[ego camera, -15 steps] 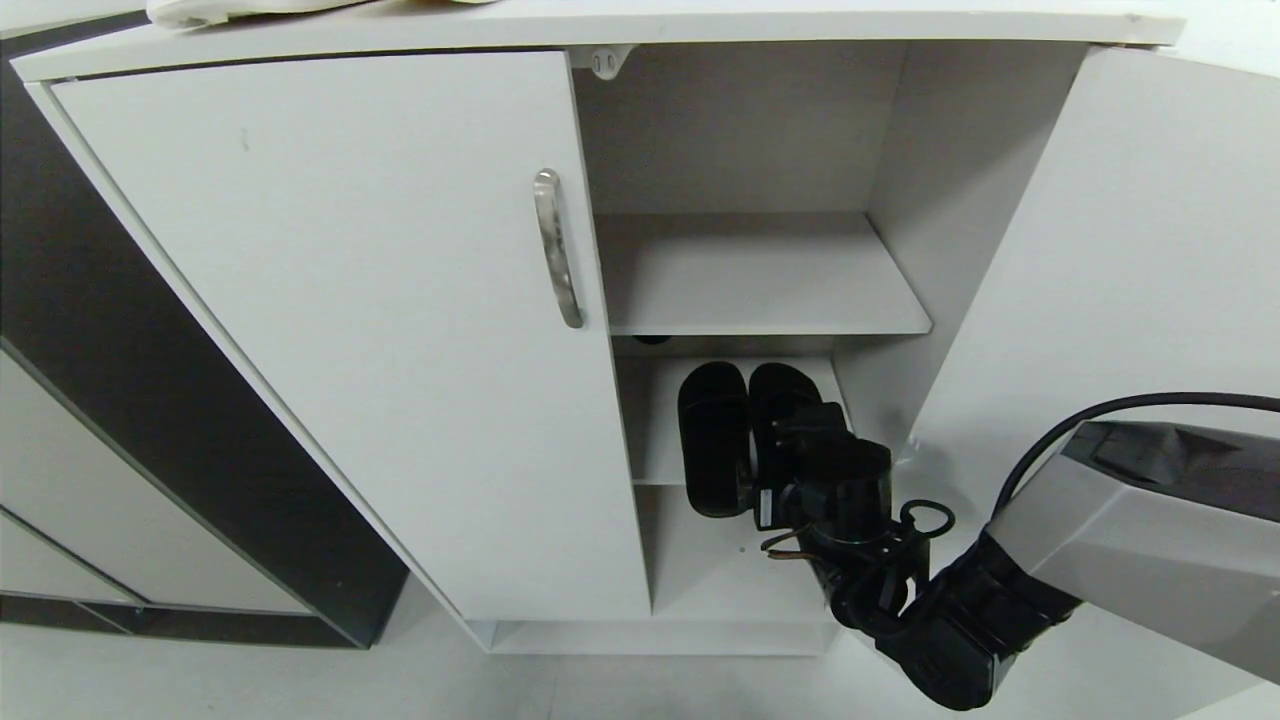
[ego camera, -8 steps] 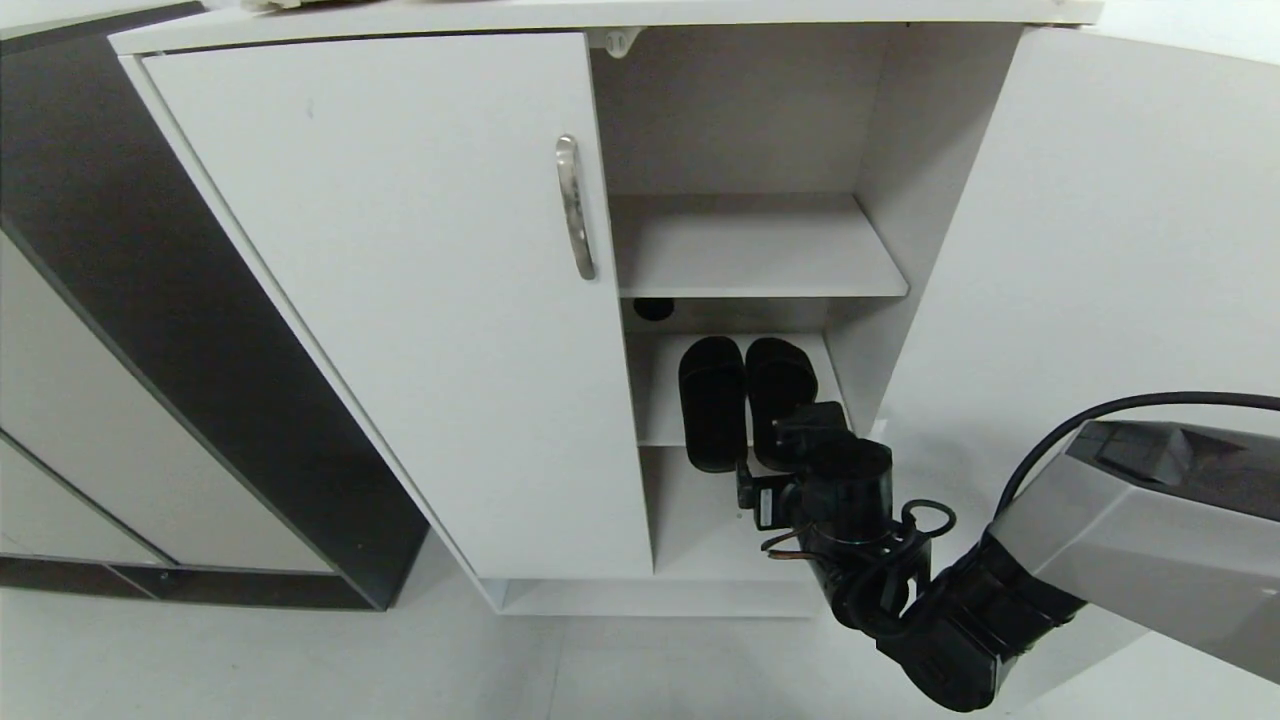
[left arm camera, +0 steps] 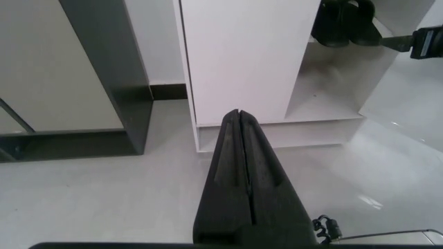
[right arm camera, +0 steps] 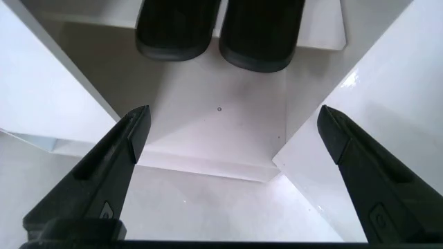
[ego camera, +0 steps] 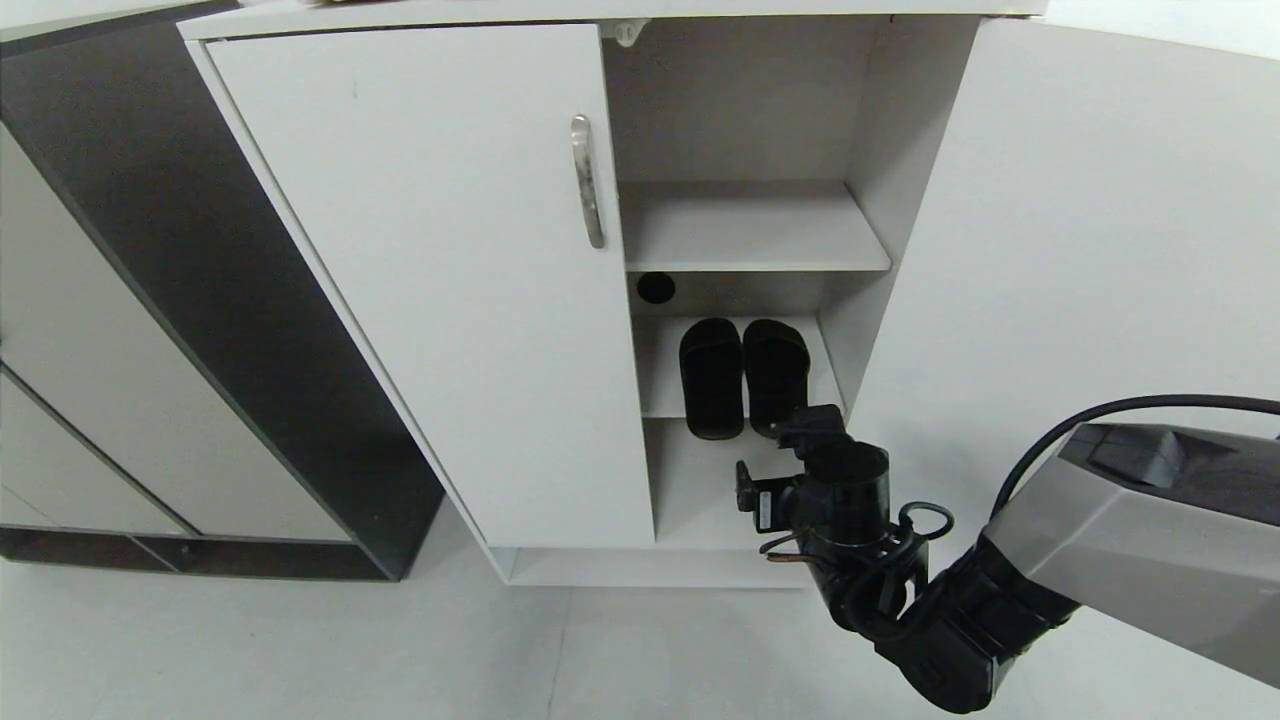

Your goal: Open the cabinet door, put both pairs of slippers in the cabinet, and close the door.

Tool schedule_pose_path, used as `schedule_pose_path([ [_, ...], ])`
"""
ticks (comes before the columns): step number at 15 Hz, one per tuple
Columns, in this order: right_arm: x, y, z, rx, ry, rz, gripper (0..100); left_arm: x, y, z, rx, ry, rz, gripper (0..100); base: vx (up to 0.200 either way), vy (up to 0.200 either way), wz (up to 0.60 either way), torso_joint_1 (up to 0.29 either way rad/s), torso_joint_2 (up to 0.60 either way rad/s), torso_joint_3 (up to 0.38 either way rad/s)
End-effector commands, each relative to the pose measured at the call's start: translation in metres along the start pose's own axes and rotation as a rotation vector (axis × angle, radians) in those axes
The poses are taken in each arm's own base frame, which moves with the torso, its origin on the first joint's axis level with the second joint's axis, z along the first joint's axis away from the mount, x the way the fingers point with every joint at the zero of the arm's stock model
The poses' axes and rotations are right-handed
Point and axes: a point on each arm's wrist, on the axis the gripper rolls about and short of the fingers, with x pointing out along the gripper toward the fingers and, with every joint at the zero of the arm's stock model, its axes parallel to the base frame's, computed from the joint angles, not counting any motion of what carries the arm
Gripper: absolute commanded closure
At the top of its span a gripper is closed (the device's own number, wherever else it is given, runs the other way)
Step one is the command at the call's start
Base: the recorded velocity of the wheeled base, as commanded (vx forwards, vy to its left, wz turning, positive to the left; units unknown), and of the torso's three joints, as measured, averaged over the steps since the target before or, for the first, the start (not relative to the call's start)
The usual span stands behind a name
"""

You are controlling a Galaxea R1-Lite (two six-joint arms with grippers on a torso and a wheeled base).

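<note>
Two black slippers (ego camera: 711, 378) (ego camera: 775, 368), so one pair. One white cabinet (ego camera: 868, 150). Two doors (ego camera: 430, 280) (ego camera: 1080, 220), one shut and one open. One shiny handle (ego camera: 588, 180). Three shelves (ego camera: 750, 225) (ego camera: 655, 372) (ego camera: 700, 480) inside, one above another. One little round hole (ego camera: 655, 288) at the back.

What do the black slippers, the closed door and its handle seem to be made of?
Slippers: probably rubber or foam, matte black, with no shine.
Door: likely laminated board, smooth white, with a flat, even surface.
Handle: metal, it seems, brushed silver, with a bright reflection along it.
</note>
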Motion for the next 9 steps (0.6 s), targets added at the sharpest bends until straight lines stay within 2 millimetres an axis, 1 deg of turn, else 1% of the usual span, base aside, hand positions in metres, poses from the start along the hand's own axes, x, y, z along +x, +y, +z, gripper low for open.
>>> schedule_pose_path([
  [1,0.0007,0.0005,-0.0015,-0.002,0.002,0.000,0,0.0000,0.0000,0.0004,0.000,0.000,-0.001,100,0.000,0.000,0.00,0.000,0.00,0.000],
  [7,0.0006,0.0002,-0.0037,-0.006,0.008,-0.002,0,0.0000,0.0000,0.0004,0.000,0.000,-0.001,100,0.000,0.000,0.00,0.000,0.00,0.000],
  [9,0.0002,0.0001,-0.0025,-0.005,0.006,-0.002,0,0.0001,0.0000,0.0000,0.000,0.002,-0.001,100,0.000,0.000,0.00,0.002,0.00,0.146],
])
